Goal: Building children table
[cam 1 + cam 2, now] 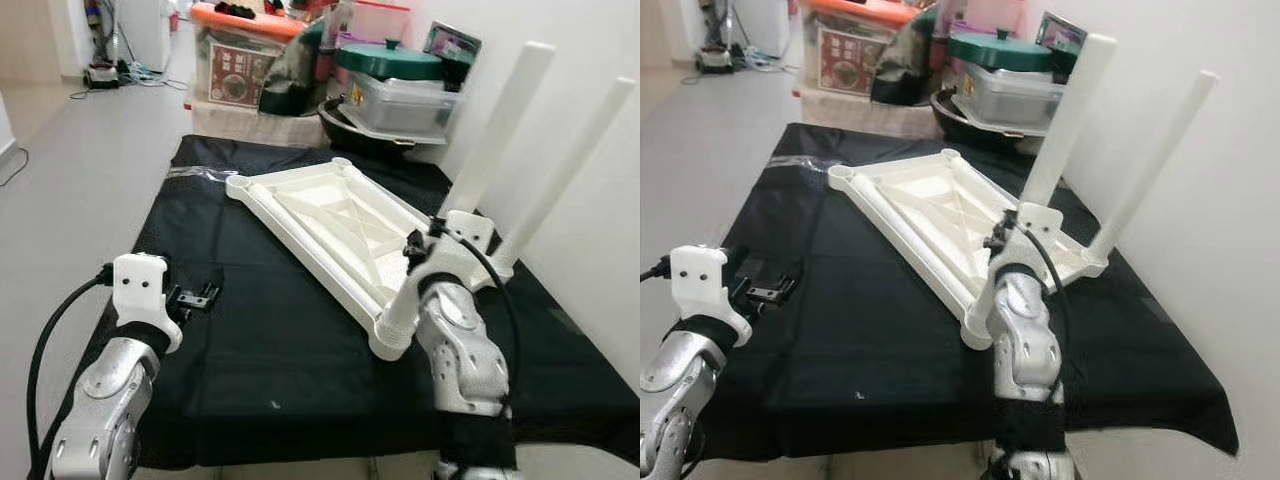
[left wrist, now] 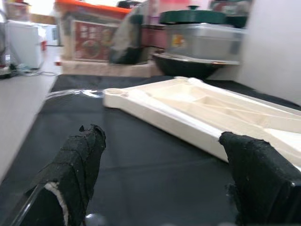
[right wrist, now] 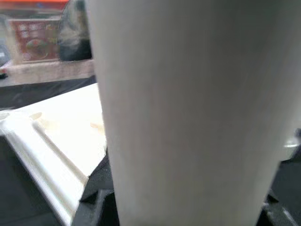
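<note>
A white plastic table top (image 1: 330, 215) lies upside down on a black cloth (image 1: 260, 340). Two white legs stand up from its right side. The nearer leg (image 1: 503, 120) stands at the corner beside my right wrist, and my right gripper (image 1: 452, 222) is shut around it partway up. In the right wrist view that leg (image 3: 183, 108) is very close, with dark finger parts at its sides. The farther leg (image 1: 572, 160) stands alone by the wall. My left gripper (image 1: 196, 298) is open over the cloth, left of the table top, nothing between its fingers (image 2: 77, 162).
Storage boxes (image 1: 240, 60), a grey bin with a green lid (image 1: 395, 80) and a dark pan crowd the far end of the cloth. A white wall (image 1: 590, 250) runs close along the right. Open floor (image 1: 80, 170) lies to the left, cables at its far end.
</note>
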`<state>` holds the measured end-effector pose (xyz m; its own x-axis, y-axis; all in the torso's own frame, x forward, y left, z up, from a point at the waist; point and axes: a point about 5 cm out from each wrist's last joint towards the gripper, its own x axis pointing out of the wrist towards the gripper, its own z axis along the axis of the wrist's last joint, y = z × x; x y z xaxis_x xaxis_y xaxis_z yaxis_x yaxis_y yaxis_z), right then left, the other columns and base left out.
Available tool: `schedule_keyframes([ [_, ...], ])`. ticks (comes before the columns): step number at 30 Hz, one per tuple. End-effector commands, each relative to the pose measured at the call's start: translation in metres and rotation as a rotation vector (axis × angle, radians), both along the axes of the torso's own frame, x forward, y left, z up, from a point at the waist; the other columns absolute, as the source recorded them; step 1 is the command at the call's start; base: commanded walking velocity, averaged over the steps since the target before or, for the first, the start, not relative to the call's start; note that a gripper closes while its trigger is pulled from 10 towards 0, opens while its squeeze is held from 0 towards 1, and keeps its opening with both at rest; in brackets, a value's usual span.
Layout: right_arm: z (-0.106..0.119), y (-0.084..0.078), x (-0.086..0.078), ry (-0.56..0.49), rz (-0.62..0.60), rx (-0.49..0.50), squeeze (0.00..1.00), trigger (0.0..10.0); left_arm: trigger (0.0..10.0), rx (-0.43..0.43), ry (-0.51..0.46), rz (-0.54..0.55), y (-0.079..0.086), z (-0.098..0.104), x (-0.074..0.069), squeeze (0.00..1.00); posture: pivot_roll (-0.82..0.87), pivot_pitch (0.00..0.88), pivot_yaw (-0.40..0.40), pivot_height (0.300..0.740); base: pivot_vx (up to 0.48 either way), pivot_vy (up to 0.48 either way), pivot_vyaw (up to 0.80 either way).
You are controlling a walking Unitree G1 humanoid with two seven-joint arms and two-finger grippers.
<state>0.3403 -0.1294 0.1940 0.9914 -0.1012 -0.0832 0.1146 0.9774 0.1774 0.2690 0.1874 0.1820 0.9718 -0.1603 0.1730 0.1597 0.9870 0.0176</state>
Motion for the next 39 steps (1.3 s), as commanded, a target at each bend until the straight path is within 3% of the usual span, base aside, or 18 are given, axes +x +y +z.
schedule_keyframes([
  [1, -0.017, 0.004, 0.001, 0.088, 0.042, 0.023, 1.00, 10.0, 10.0, 0.016, 0.016, -0.007, -0.002, -0.003, 0.002, 0.00, 0.12, 0.000, -0.155, 0.740, 0.000, 0.000, 0.00],
  [5, 0.004, -0.004, -0.002, 0.009, 0.076, 0.037, 1.00, 10.0, 10.0, 0.012, 0.016, -0.009, -0.004, -0.003, 0.002, 0.00, 0.11, 0.000, -0.155, 0.740, 0.000, 0.000, 0.00],
  [6, 0.014, -0.011, -0.001, -0.039, 0.136, 0.047, 0.00, 10.0, 10.0, 0.012, 0.017, -0.009, -0.004, -0.004, 0.001, 0.00, 0.11, 0.000, -0.153, 0.740, 0.000, 0.000, 0.00],
  [9, 0.024, -0.016, 0.000, -0.078, 0.199, 0.062, 0.00, 10.0, 10.0, 0.011, 0.017, -0.009, -0.005, -0.004, 0.001, 0.00, 0.11, 0.000, -0.153, 0.740, 0.000, 0.000, 0.00],
  [11, 0.044, -0.027, -0.002, -0.169, 0.399, 0.043, 0.00, 10.0, 10.0, 0.013, 0.018, -0.011, -0.004, -0.004, 0.001, 0.00, 0.10, 0.000, -0.149, 0.740, 0.000, 0.000, 0.00],
  [13, 0.051, -0.030, -0.005, -0.201, 0.483, 0.023, 0.00, 10.0, 10.0, 0.014, 0.018, -0.013, -0.004, -0.005, 0.002, 0.00, 0.10, 0.000, -0.149, 0.740, 0.000, 0.000, 0.00],
  [15, 0.061, -0.032, -0.014, -0.270, 0.717, -0.065, 0.00, 10.0, 10.0, 0.017, 0.018, -0.018, -0.005, -0.004, 0.004, 0.00, 0.09, 0.000, -0.142, 0.740, 0.000, 0.000, 0.00],
  [16, 0.061, -0.032, -0.014, -0.270, 0.717, -0.065, 0.00, 10.0, 10.0, 0.017, 0.018, -0.018, -0.005, -0.004, 0.004, 0.00, 0.09, 0.000, -0.142, 0.740, 0.000, 0.000, 0.00],
  [18, 0.057, -0.033, -0.016, -0.253, 0.857, -0.111, 0.00, 10.0, 10.0, 0.020, 0.015, -0.025, -0.006, -0.004, 0.006, 0.00, 0.09, 0.000, -0.141, 0.740, 0.000, 0.000, 0.00],
  [23, 0.053, -0.029, -0.015, -0.214, 0.960, -0.092, 0.00, 10.0, 10.0, 0.023, 0.012, -0.034, -0.009, -0.003, 0.008, 0.00, 0.10, 0.000, -0.139, 0.740, 0.000, 0.000, 0.00],
  [28, 0.033, -0.022, 0.002, -0.136, 1.132, -0.115, 0.00, 10.0, 10.0, 0.032, 0.006, -0.046, -0.011, -0.002, 0.009, 0.00, 0.12, 0.000, -0.158, 0.740, 0.000, 0.000, 0.00],
  [29, 0.032, -0.022, 0.004, -0.129, 1.155, -0.115, 0.00, 6.8, 10.0, 0.034, 0.005, -0.044, -0.010, -0.001, 0.008, 0.00, 0.12, 0.000, -0.158, 0.740, 0.000, 0.000, 0.00],
  [30, 0.031, -0.023, 0.005, -0.125, 1.169, -0.115, 0.00, 6.8, 10.0, 0.035, 0.004, -0.043, -0.009, -0.001, 0.008, 0.00, 0.13, 0.000, -0.159, 0.740, 0.000, 0.000, 0.00],
  [31, 0.030, -0.024, 0.007, -0.117, 1.171, -0.111, 0.00, 0.0, 10.0, 0.036, 0.004, -0.040, -0.008, -0.001, 0.008, 0.00, 0.13, 0.000, -0.163, 0.740, 0.000, 0.000, 0.00],
  [33, 0.028, -0.026, 0.012, -0.099, 1.138, -0.095, 0.00, 0.0, 10.0, 0.037, 0.004, -0.038, -0.008, -0.001, 0.007, 0.00, 0.13, 0.000, -0.166, 0.740, 0.000, 0.000, 0.00],
  [35, 0.020, -0.034, 0.027, -0.044, 0.943, -0.097, 0.00, 0.0, 10.0, 0.038, 0.006, -0.035, -0.007, -0.003, 0.006, 0.00, 0.13, 0.000, -0.168, 0.740, 0.000, 0.000, 0.00],
  [38, 0.016, -0.037, 0.032, -0.027, 0.851, -0.109, 0.00, 0.0, 10.0, 0.037, 0.006, -0.035, -0.007, -0.003, 0.005, 0.00, 0.13, 0.000, -0.168, 0.740, 0.000, 0.000, 0.00],
  [39, 0.010, -0.045, 0.040, 0.019, 0.610, -0.106, 0.00, 0.0, 10.0, 0.037, 0.007, -0.035, -0.008, -0.004, 0.005, 0.00, 0.13, 0.000, -0.169, 0.740, 0.000, 0.000, 0.00],
])
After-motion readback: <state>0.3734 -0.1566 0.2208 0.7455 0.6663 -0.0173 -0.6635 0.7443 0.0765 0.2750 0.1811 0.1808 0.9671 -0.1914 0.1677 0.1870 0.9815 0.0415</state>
